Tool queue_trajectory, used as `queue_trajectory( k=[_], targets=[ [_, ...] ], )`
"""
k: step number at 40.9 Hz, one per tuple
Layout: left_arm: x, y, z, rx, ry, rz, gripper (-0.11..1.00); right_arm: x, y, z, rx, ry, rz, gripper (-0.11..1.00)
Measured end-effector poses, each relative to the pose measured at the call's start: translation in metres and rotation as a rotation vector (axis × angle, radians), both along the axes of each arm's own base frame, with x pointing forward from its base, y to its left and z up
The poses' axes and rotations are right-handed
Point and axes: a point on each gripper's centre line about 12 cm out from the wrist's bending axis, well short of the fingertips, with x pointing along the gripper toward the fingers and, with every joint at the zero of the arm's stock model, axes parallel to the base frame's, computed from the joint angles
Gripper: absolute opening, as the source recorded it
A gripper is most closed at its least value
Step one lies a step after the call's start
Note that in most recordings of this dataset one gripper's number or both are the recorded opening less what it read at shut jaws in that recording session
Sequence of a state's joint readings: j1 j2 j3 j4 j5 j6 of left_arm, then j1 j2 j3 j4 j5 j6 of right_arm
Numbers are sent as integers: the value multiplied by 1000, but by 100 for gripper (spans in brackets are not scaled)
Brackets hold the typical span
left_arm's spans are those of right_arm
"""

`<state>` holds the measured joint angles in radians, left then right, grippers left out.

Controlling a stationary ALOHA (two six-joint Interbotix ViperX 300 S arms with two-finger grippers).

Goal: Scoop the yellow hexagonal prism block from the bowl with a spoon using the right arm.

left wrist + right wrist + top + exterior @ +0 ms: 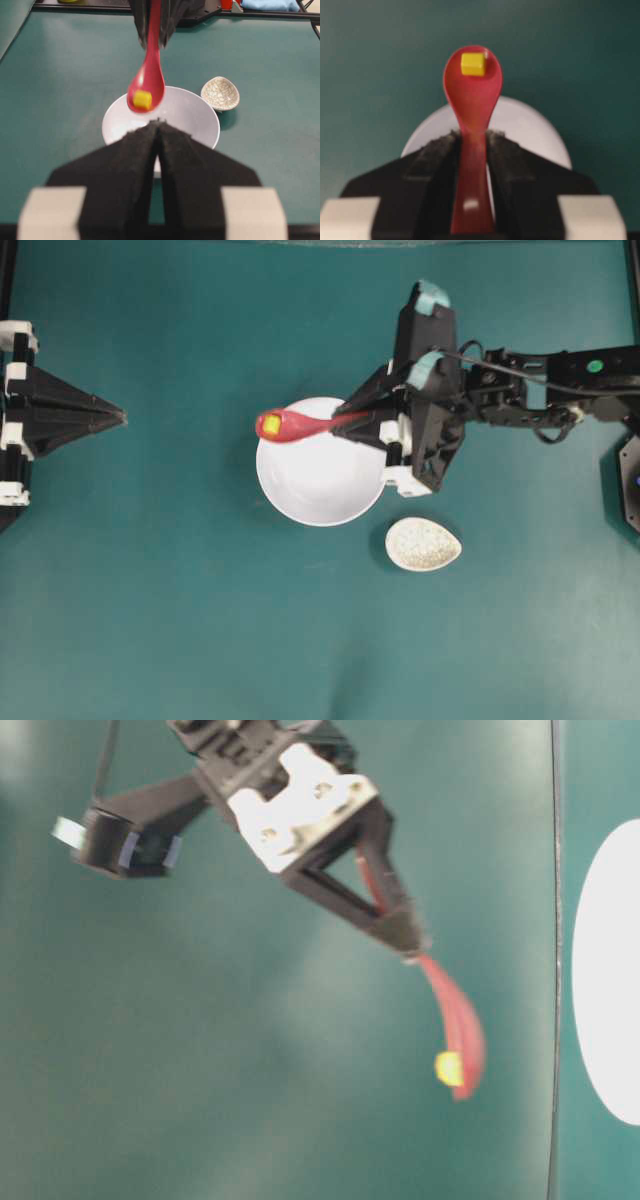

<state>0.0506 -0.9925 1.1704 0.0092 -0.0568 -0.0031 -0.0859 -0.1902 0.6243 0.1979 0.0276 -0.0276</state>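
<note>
The red-pink spoon (295, 425) is held level above the white bowl (320, 485), its scoop over the bowl's left rim. The yellow hexagonal prism block (270, 424) lies in the scoop, also plain in the right wrist view as the block (472, 64) on the spoon (472, 95). My right gripper (342, 424) is shut on the spoon's handle, the right gripper (472, 137) pinching it from both sides. My left gripper (122, 418) rests shut at the far left, pointing at the bowl (190, 115); the left gripper (158, 122) holds nothing.
A small speckled egg-shaped spoon rest (422, 544) sits on the teal table just right of and below the bowl. The right arm (540, 380) reaches in from the right edge. The table-level view shows the spoon (455, 1020) hanging in the air with the bowl (608, 970) at its right.
</note>
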Motion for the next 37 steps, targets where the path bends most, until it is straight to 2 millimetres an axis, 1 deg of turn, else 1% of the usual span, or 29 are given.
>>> queue_trajectory(
  k=[10, 19, 28, 37],
  targets=[
    [0, 0, 0, 0, 0, -2, 4, -7, -1, 30, -80, -144, 11, 25],
    [0, 0, 0, 2, -1, 0, 4, -19, -1, 50, -123, -260, 10, 25],
    [0, 0, 0, 2, 0, -2, 4, -30, 0, 55, -128, -285, 8, 25],
    [0, 0, 0, 0, 0, 0, 4, -31, 0, 56, -131, -290, 9, 25]
  ],
)
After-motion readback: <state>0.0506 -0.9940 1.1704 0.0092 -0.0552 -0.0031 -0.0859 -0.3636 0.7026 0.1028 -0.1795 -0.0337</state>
